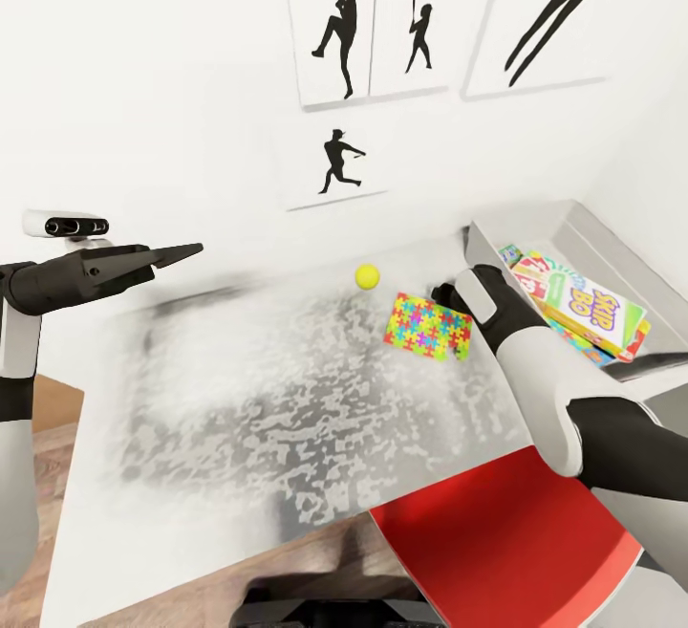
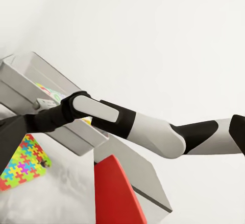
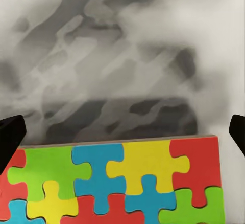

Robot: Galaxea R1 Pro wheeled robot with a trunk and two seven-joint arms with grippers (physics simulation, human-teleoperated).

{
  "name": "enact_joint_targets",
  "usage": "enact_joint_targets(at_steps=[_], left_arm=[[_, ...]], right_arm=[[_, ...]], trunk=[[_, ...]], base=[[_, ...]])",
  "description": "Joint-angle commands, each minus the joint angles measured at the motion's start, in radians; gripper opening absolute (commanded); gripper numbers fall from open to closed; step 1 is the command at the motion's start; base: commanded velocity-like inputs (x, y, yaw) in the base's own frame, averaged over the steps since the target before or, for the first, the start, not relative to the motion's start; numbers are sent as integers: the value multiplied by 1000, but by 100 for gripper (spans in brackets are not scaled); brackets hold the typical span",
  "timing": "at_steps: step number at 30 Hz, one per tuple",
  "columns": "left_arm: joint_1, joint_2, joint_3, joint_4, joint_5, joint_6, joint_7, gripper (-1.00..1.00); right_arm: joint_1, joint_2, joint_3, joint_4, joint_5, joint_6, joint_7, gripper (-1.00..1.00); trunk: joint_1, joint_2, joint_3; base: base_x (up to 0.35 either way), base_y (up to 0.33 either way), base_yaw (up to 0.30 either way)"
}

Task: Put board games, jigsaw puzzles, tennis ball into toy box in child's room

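Note:
A colourful jigsaw puzzle box (image 1: 427,327) lies on the mottled grey table (image 1: 287,399), near the toy box. My right gripper (image 1: 443,297) is at the puzzle's far edge. In the right wrist view the puzzle (image 3: 117,183) spans the space between the two black fingertips (image 3: 10,139), which stand wide apart, so the gripper (image 3: 122,132) is open. The yellow tennis ball (image 1: 367,275) rests on the table just beyond the puzzle. The grey toy box (image 1: 573,222) at the table's right end holds board games, with a Skip-Bo box (image 1: 594,310) on top. My left gripper (image 1: 183,252) hovers open, high over the table's left end.
A red chair seat (image 1: 497,532) sits tucked at the table's near right side, under my right arm. White walls with silhouette posters (image 1: 334,35) close off the back and right. Wooden floor (image 1: 57,408) shows left of the table.

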Motion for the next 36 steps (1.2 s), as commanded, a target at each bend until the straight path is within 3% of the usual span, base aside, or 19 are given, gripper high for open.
enact_joint_targets(at_steps=[1, 10, 36], left_arm=[[-1, 0, 0, 0, 0, 11, -4, 100], [-1, 0, 0, 0, 0, 11, -4, 100], [-1, 2, 0, 0, 0, 11, -5, 100]], right_arm=[[1, -1, 5, -1, -10, -2, -9, 100], [3, 0, 7, -1, -9, -25, 62, 100], [3, 0, 7, -1, -10, -24, 69, 100]], trunk=[[1, -2, -2], [1, -2, -2], [1, -2, -2]], base=[[0, 0, 0], [0, 0, 0], [0, 0, 0]])
